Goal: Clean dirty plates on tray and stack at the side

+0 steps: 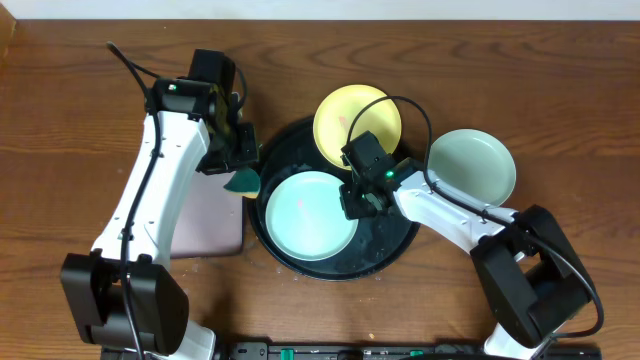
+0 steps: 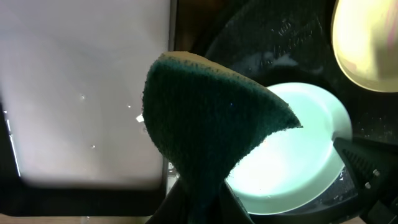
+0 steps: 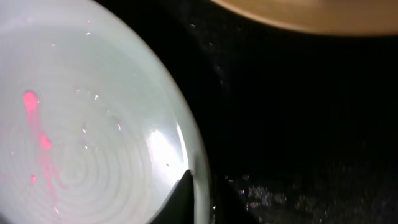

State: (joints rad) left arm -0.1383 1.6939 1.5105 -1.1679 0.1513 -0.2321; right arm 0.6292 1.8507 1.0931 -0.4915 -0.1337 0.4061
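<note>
Aqua plate (image 1: 310, 215) on black tray (image 1: 385, 242): rigid, glossy, likely slippery; take by rim. Right gripper (image 1: 357, 203) astride rim, closure unclear. Left gripper (image 2: 198, 202) pinches green scouring pad (image 2: 211, 118).

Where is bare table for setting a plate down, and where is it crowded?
Free: wood right of the off-tray mint plate, and left of the pink tray. Crowded: the black tray, with the yellow plate, second mint plate, right gripper and left gripper holding the sponge.

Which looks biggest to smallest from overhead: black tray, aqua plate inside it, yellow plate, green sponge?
Largest is the black tray. Next, the aqua plate and yellow plate, too alike to rank. Smallest is the green sponge.
</note>
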